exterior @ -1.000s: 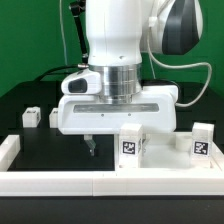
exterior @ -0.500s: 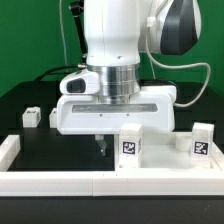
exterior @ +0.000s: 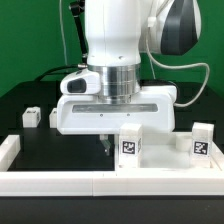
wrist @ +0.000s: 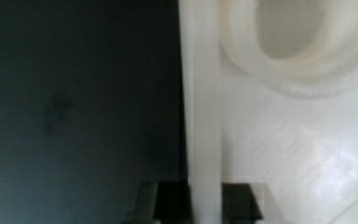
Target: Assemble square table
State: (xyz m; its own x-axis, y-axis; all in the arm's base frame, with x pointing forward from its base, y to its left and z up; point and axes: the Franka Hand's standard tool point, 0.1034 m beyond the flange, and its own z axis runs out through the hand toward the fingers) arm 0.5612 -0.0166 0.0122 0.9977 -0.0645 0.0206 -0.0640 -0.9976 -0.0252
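We count one pincer (exterior: 103,143), one square panel (exterior: 165,152) and four legs. The panel lies flat on the black tabletop (exterior: 40,145), toward the exterior view's right, below the arm's wide white wrist housing (exterior: 115,108).

In the wrist view the pincer (wrist: 206,200) straddles the panel's raised rim (wrist: 202,100). One dark finger (wrist: 171,201) sits on the tabletop side and the other on the panel side, and we see no gap between either finger and the rim. The pincer is therefore narrow and clamped on the panel's edge. One round corner socket (wrist: 291,45) shows on the panel (wrist: 300,150) beyond the rim.

Two legs stand upright near the camera with their tags facing us, the near leg (exterior: 130,146) just beside the pincer and the right leg (exterior: 201,141) further along. They stand on the panel. Two more lie well apart from these on the exterior view's left: the far leg (exterior: 30,117) and its neighbour (exterior: 52,118), partly hidden by the housing. A low white border rail (exterior: 90,186) runs along the near edge.
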